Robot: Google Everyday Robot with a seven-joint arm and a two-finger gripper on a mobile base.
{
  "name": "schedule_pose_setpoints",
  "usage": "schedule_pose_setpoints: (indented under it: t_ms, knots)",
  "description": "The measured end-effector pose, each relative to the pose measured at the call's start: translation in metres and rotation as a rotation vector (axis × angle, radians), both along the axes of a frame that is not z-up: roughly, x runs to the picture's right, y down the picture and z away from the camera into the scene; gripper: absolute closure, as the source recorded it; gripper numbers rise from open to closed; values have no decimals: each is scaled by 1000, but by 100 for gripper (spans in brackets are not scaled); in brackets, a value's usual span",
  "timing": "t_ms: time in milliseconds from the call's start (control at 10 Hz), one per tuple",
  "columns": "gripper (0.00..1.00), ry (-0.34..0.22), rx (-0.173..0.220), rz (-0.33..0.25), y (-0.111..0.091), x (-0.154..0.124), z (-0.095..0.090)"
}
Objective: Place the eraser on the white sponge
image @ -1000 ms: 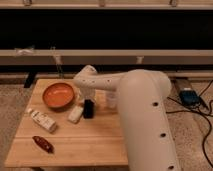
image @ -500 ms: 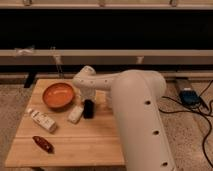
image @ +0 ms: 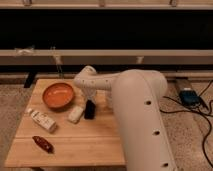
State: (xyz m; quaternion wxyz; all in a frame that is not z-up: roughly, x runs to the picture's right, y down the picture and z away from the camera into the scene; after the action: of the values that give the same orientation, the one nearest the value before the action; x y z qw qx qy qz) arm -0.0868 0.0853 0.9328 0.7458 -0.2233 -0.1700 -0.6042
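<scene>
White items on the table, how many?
2: white sponge beside the eraser, bottle at the left edge. Gripper is closing on the eraser; arm may hide more.

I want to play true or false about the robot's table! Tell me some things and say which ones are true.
1. The eraser is on top of the white sponge. False: it is beside the sponge, not on it.
2. The orange bowl is on the wooden table. True.
3. The red pepper is inside the bowl. False: it lies on the table near the front edge.
4. The gripper is closing on the eraser. True.
5. The white bottle lies on the table. True.
</scene>
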Motion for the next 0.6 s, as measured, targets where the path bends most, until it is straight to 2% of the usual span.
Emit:
schedule_pose_setpoints:
  t_ms: [100,300,600]
  knots:
    - [99,-2,6,5,-5,5,-9]
    - [100,-26,12,-10,-13,8,-33]
    - [100,-87,2,-50,-4,0,-69]
